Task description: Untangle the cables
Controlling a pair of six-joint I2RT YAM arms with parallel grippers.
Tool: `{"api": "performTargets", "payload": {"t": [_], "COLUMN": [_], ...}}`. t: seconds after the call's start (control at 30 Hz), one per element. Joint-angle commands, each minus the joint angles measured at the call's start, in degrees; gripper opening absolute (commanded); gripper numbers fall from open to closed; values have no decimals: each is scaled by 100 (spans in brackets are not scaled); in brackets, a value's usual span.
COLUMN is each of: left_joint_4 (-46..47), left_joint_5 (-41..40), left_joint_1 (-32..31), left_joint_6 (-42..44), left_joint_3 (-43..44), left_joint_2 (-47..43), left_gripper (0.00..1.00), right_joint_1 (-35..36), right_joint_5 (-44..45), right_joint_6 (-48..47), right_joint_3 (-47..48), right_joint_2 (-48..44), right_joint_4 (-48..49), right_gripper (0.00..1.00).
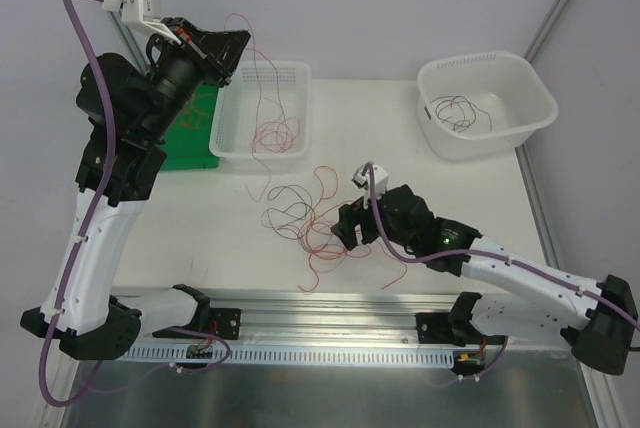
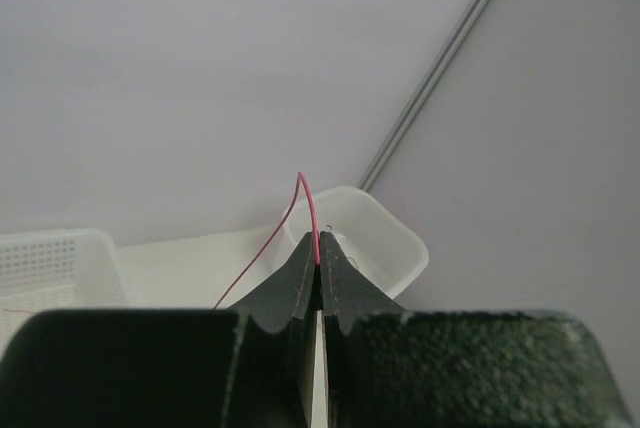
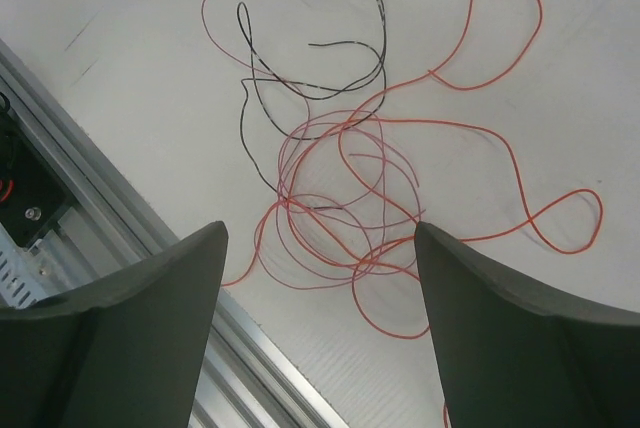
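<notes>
Left claw [image 2: 319, 244] pinched tight on single red cable [image 2: 309, 210]; strand arcs above tips, then trails down-left toward basket [image 1: 260, 155]. Right claw [image 3: 320, 238] jaws wide, gripping nothing. Tangle of red and black cables [image 3: 345, 203] lies on table directly beneath, between fingers.

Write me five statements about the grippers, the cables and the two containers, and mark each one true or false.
1. The left gripper is shut on a red cable. True.
2. The right gripper is clamped on the tangle. False: it is open over the tangle, which lies on the table.
3. The white tub holds black cables. True.
4. The mesh basket has nothing in it. False: red cables lie in it.
5. The tangle is red only. False: black cable runs through it too.
</notes>
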Motion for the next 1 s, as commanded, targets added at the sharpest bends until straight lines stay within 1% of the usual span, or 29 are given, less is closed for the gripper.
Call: {"api": "performTargets", "payload": {"t": [0.0,0.03,0.13,0.2,0.37,0.47,0.77,0.83,0.97], "left_joint_4": [213,195,204,204,248,257,485,555,783], "left_joint_5": [-99,-82,-99,-143,-503,-705,-995,-1144,-1408], "left_joint_1": [4,13,13,13,4,4,4,4,56], "left_joint_6": [113,130,192,306,771,1043,1518,1633,2116], "left_joint_3": [-88,-44,140,272,842,1298,2319,2451,2452], "left_joint_2": [-194,-176,-124,-71,324,658,1704,1915,2231], "left_gripper": [0,0,1,1,1,1,2,2,2], "right_joint_1": [-21,-12,-12,-12,-12,-21,-21,-21,-21], "right_joint_5": [-289,-359,-378,-325,70,272,598,651,756], "right_joint_6": [-60,149,317,502,731,792,977,968,907], "right_joint_3": [310,292,47,-216,-587,-745,-1079,-1097,-1132], "right_joint_2": [415,451,391,285,-83,-312,-928,-1051,-1209], "right_joint_4": [792,818,792,757,178,-165,-579,-684,-816], "right_gripper": [79,79,80,84,95,98,99,99,100]}}
